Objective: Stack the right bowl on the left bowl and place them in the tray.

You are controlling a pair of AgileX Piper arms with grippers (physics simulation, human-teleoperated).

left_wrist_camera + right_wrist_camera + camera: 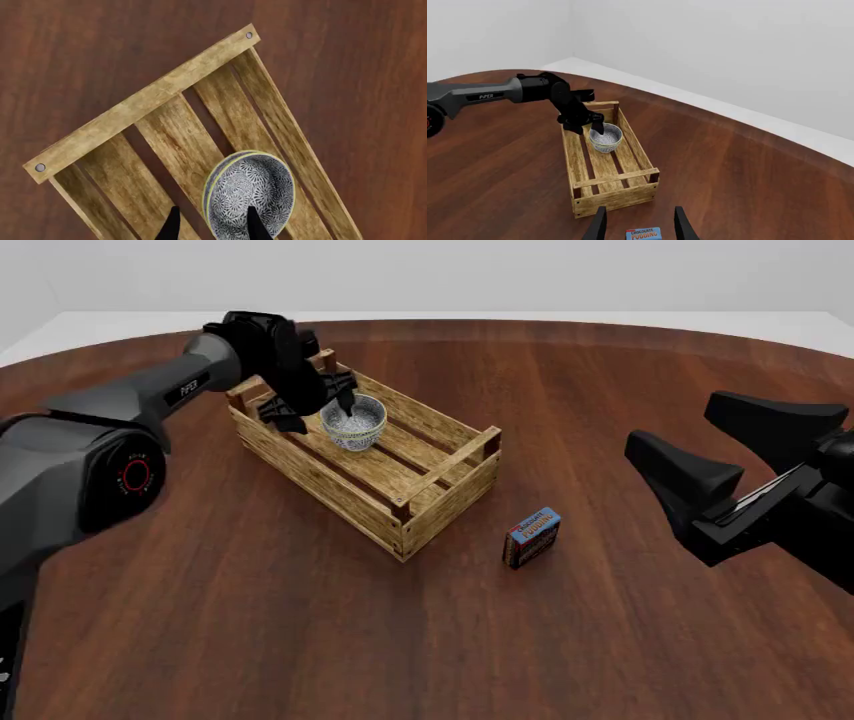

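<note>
The two patterned bowls [257, 192] are nested, and two yellowish rims show one inside the other. My left gripper [213, 212] is open around their rim, one finger inside and one outside. They rest inside the wooden tray [133, 107], over the slats near its far left end. In the front view the bowls [355, 424] rest below the left gripper [315, 408] within the tray [441, 508]. The right wrist view shows the bowls [606, 138] in the tray [617, 192] too. My right gripper [640, 225] is open and empty, far off at the right [674, 430].
A small blue-and-red pudding box [531, 537] stands on the table just right of the tray's near corner, and it shows below my right gripper in the right wrist view [644, 233]. The dark wood table [601, 370] spreads around them.
</note>
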